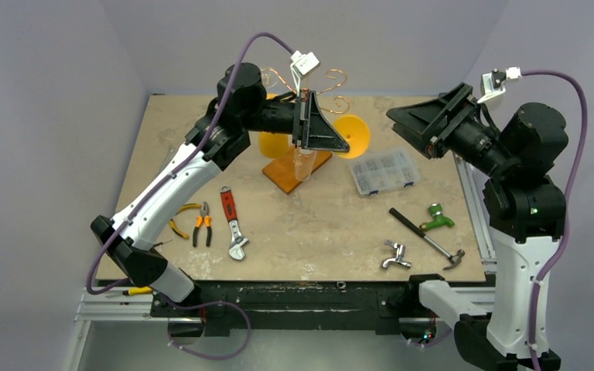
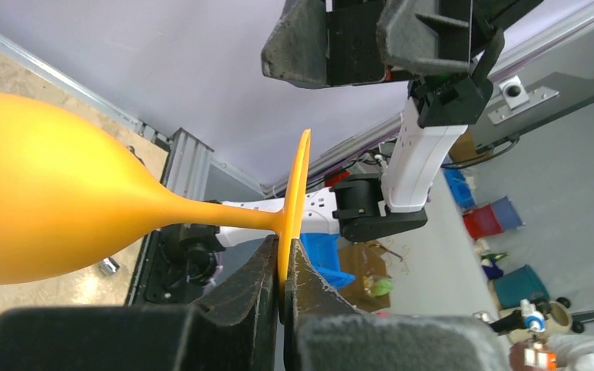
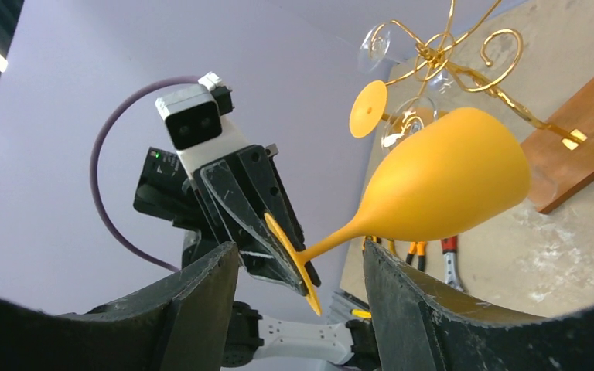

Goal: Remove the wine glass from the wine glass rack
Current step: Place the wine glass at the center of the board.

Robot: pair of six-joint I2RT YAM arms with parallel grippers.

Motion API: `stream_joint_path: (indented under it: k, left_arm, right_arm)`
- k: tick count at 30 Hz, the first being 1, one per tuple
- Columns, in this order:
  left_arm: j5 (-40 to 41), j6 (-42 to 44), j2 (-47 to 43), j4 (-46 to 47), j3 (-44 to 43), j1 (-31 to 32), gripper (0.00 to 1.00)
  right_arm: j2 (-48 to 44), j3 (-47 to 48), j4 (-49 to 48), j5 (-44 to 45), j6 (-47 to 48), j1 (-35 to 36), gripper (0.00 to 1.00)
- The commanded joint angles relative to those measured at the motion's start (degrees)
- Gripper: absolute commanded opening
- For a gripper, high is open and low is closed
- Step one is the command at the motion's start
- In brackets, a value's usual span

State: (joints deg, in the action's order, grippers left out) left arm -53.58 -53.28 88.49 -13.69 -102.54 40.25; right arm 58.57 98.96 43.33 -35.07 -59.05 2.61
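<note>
Orange wine glass (image 3: 448, 182) held sideways by its foot
The left gripper (image 2: 285, 255) pinches the foot's rim, with the bowl in the air near the wine glass rack (image 3: 441, 54). The right gripper (image 3: 300, 259) hangs with jaws apart, holding nothing.

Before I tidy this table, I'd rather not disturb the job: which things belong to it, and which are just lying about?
Job: wine glass, wine glass rack, left gripper (jaws shut on the glass's foot).
Lying about: pliers, adjustable wrench, parts box, hammer, green fitting, metal tap.
</note>
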Motion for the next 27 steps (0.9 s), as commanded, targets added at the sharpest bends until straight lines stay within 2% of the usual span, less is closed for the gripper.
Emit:
stream_joint_path:
  k: [1,6,13,17,21,27]
  left_arm:
    - [1.06,6.35,-2.5,2.41,-3.43,1.42,0.0]
    - [5.94,13.96,-2.53,-0.13,-5.55,2.55,0.0]
    - [7.63,23.38,-3.3,6.83,-3.72,4.33,0.0]
    - [5.64,27.43,-3.19,12.41,-1.94,4.79,0.0]
    - [2.6,34.58,-5.25,23.38,3.35,5.48,0.0]
    - [-1.57,43.62,-5.35,24.17,4.08,6.18,0.0]
  right_arm:
    - [1.91,2.16,1.11,-0.95,-6.76,-0.06,0.6]
    - [3.25,5.3,2.7,-1.13,-7.93,-0.06,0.61]
    - [2.67,3.94,1.98,-2.11,-8.58,-0.01,0.61]
    - [2.18,2.76,0.79,-2.83,-8.55,-0.02,0.61]
    - [1.79,1.6,-1.41,-4.0,-9.11,-0.06,0.61]
    - [1.31,1.26,-4.15,-4.76,-10.12,-0.06,0.62]
